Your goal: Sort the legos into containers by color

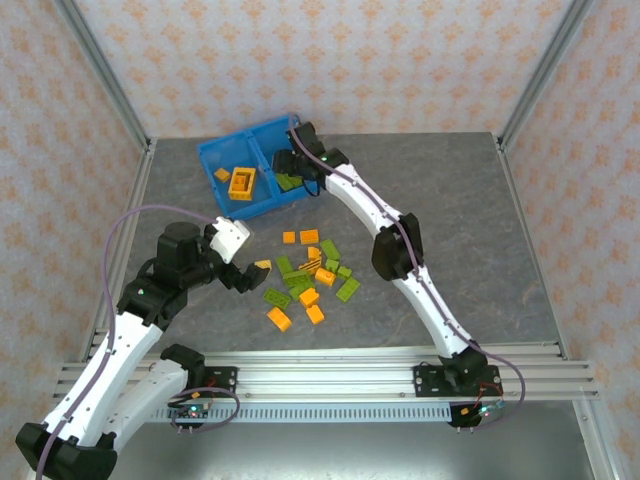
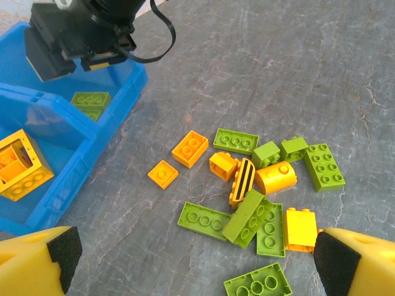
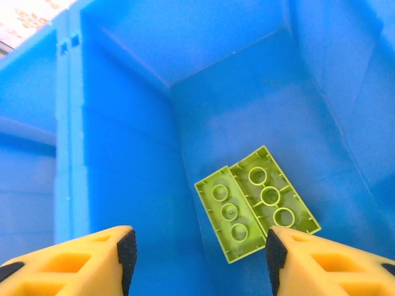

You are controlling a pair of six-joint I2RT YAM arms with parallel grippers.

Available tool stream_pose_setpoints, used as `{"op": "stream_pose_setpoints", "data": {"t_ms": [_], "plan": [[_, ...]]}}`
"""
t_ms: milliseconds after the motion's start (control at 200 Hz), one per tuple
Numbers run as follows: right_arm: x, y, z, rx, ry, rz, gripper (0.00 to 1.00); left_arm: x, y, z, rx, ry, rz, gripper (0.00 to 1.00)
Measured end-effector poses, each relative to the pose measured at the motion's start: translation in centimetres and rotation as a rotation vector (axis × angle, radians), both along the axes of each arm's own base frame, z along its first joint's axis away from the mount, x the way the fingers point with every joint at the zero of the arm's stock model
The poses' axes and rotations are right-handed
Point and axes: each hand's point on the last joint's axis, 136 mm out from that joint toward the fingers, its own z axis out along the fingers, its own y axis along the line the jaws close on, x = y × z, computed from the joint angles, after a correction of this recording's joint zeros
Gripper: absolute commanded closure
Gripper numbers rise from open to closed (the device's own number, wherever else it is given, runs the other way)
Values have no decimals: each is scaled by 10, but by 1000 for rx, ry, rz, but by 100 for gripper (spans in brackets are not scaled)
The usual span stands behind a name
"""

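**Q:** Where do the legos [image 1: 312,275] lie?

**A:** Most sit in a loose pile at the middle of the grey desk [image 1: 450,200], with orange and green mixed. Several touch and a few lie apart at the near edge. The rest are in the blue bin [image 1: 213,158] at the far left of the desk. Its left compartment holds an orange frame [image 1: 242,181] and a small orange brick [image 1: 221,174]. Its right compartment holds two green bricks [image 3: 256,200], flat on the floor, side by side with hollow undersides up.

**Q:** And the right tool [image 3: 200,256]?

**A:** It hangs over the right compartment, above those two green bricks. Its jaws stand part-way apart with nothing between them.

**Q:** The left tool [image 2: 197,262]?

**A:** It hovers above the desk just left of the pile, jaws spread wide and holding nothing. In its wrist view, its yellow fingers [image 2: 37,259] frame the loose bricks from either side.
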Motion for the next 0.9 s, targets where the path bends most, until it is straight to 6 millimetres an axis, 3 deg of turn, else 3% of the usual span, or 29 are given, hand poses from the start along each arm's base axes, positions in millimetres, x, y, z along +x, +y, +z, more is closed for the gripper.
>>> {"op": "stream_pose_setpoints", "data": {"t_ms": [115,210,370,475,571,661,781,901], "plan": [[-14,-12,32,-11,-3,-5,38,0,0,0,0,0,0,1],[-38,-31,71,-29,-12,4,38,0,0,0,0,0,0,1],[-106,-79,135,-75,-74,35,36,0,0,1,-2,-4,0,1],[-156,-105,147,-112,-104,70,35,-1,0,2,-3,-5,0,1],[-193,-122,133,-148,-89,110,35,-1,0,2,-5,-4,-3,0],[-213,-135,98,-206,-29,150,35,-2,-2,1,-8,-1,-14,1],[-229,-138,48,-279,94,222,31,-3,-4,0,-10,5,-30,1],[-231,-130,7,-326,196,275,28,-3,-5,0,-10,6,-34,0]]}}
